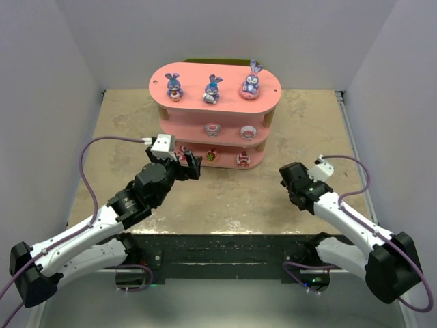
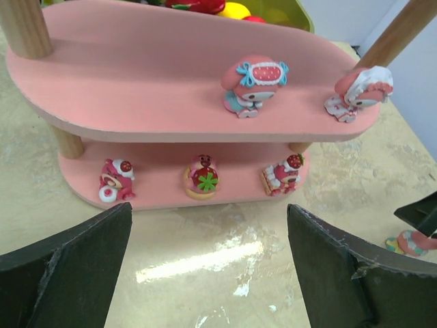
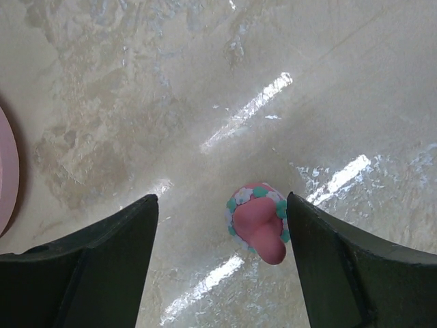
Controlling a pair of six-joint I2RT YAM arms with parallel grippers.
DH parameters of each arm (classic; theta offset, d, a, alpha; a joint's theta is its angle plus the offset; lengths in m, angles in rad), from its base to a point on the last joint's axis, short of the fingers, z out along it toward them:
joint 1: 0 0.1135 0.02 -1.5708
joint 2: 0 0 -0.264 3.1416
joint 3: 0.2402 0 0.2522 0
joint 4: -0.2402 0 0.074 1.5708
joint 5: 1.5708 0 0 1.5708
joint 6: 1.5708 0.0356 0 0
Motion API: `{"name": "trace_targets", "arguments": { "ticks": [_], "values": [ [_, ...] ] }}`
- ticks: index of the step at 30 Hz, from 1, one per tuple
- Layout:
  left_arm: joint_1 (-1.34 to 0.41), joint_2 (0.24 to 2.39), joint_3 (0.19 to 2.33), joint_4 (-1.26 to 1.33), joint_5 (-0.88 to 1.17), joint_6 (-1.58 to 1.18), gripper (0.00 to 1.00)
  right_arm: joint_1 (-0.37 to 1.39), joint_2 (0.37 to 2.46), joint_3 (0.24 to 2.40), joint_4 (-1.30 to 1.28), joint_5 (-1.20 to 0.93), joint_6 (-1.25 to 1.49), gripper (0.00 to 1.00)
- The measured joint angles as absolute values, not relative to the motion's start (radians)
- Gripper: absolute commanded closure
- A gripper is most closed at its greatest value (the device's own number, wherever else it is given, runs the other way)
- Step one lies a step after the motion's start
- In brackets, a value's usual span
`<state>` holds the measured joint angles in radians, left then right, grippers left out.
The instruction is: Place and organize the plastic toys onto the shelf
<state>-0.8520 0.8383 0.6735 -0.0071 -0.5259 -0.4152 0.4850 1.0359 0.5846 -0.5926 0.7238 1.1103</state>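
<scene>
Fingers [image 3: 89, 266] of the right arm stand apart astride a small pink flower-rimmed plastic figurine [image 3: 258, 222], closer to the right one; left fingers [image 2: 68, 266] gape empty, farther away.

No readable text — none on toys [image 1: 212, 89], shelf [image 1: 193, 83].

Pink oval shelf boards [image 2: 136, 75] matt, smooth; round posts [image 2: 26, 27] upper left look bare wood. Beige marbled tabletop [image 3: 136, 102] glossy.
</scene>
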Motion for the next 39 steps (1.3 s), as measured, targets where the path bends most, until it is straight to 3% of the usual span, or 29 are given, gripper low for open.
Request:
{"name": "trace_targets", "arguments": {
  "ticks": [7,10,11,14,15,18,22,26,32,37,39],
  "values": [
    [-0.852,0.841,0.673,-0.047,-0.491,-0.435,0.0,0.463,1.027,0.519,-0.557,0.67,1.159,0.25],
    [-0.852,0.841,0.673,-0.058,-0.49,-0.435,0.01,0.458,1.052,0.508,-0.538,0.636,1.171,0.4],
    [-0.852,0.84,0.673,-0.063,-0.49,-0.435,0.01,0.458,1.058,0.505,-0.53,0.63,1.173,0.54],
    [-0.852,0.834,0.672,-0.076,-0.49,-0.436,0.0,0.458,1.065,0.492,-0.506,0.604,1.18,0.77],
    [-0.852,0.831,0.672,-0.078,-0.49,-0.437,0.0,0.458,1.063,0.491,-0.497,0.598,1.183,0.91],
    [-0.852,0.82,0.671,-0.081,-0.49,-0.443,0.0,0.457,1.059,0.484,-0.464,0.574,1.179,1.0],
    [-0.852,0.813,0.667,-0.095,-0.49,-0.457,0.0,0.466,1.066,0.482,-0.411,0.511,1.158,1.0],
    [-0.852,0.81,0.653,-0.102,-0.487,-0.47,0.0,0.613,1.106,0.505,-0.39,0.503,1.146,1.0],
    [-0.852,0.811,0.635,-0.115,-0.471,-0.49,0.0,0.925,1.364,0.723,-0.397,0.527,1.142,1.0],
    [-0.852,0.812,0.617,-0.136,-0.464,-0.508,0.0,1.068,1.58,0.89,-0.395,0.558,1.141,1.0],
    [-0.852,0.812,0.612,-0.142,-0.463,-0.514,0.01,1.096,1.621,0.93,-0.388,0.569,1.139,0.9]
  ]
}}
